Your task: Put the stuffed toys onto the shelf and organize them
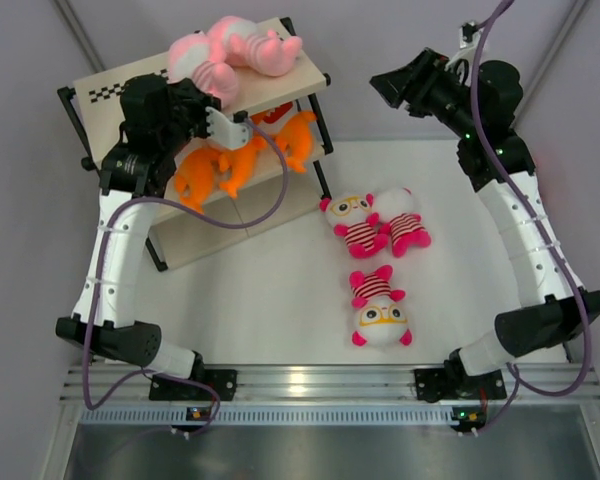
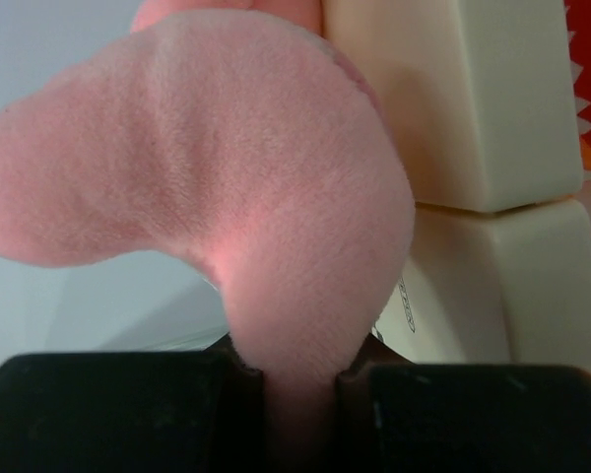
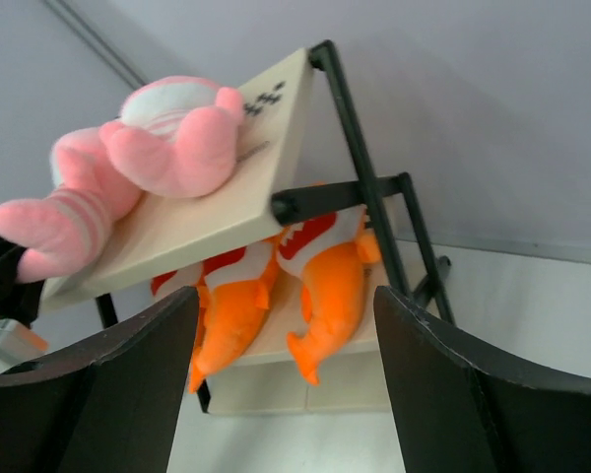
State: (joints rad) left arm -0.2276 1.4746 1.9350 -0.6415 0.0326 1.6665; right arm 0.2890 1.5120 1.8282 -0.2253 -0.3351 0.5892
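Pink stuffed toy (image 2: 227, 197) clamped in my left fingers (image 2: 98, 414) at shelf (image 1: 100, 85) top board, my right fingers (image 3: 473, 394) spread apart, three white-headed toys (image 1: 380, 232) on desk (image 1: 270, 300).

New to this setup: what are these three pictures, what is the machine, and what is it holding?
Two robot arms are bolted at the table's near edge. The overhead picture looks down on both; the other two come from a camera on each wrist. The left tool is shut on a pink toy at the shelf's top board, where another pink toy lies. Orange toys sit on the middle board. Three striped-shirt toys lie on the table. The right tool hangs open, empty.
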